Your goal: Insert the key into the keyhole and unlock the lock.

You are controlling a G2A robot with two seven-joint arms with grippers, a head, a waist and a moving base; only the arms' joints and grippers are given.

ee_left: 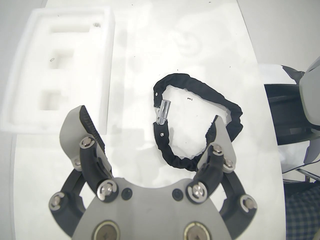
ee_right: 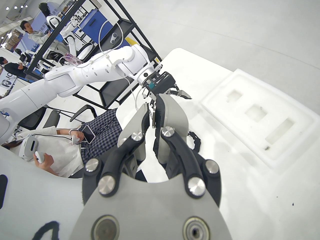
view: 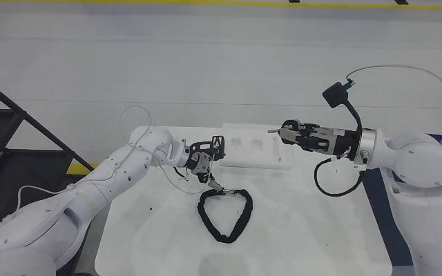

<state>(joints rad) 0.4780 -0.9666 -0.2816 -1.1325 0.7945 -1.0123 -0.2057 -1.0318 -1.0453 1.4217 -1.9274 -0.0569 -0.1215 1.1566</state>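
A black fabric-covered chain lock (view: pixel 225 215) lies looped on the white table (view: pixel 311 228), its silver lock cylinder (ee_left: pixel 163 112) joining the two chain ends. My left gripper (ee_left: pixel 150 114) hangs open just above the loop, with the cylinder showing between its spread fingers (ee_left: pixel 86 123). In the top view the left gripper (view: pixel 218 164) sits at the loop's far-left end. My right gripper (view: pixel 283 130) is held in the air over the white foam tray, shut on a thin metal key (ee_right: pixel 151 117) whose tip (view: pixel 273 130) points towards the left arm.
A white foam tray (view: pixel 255 148) with several rectangular recesses sits at the table's far edge beside the left gripper. A black rack (view: pixel 27 131) stands off the table's left side. Bare tabletop stretches to the right of the chain.
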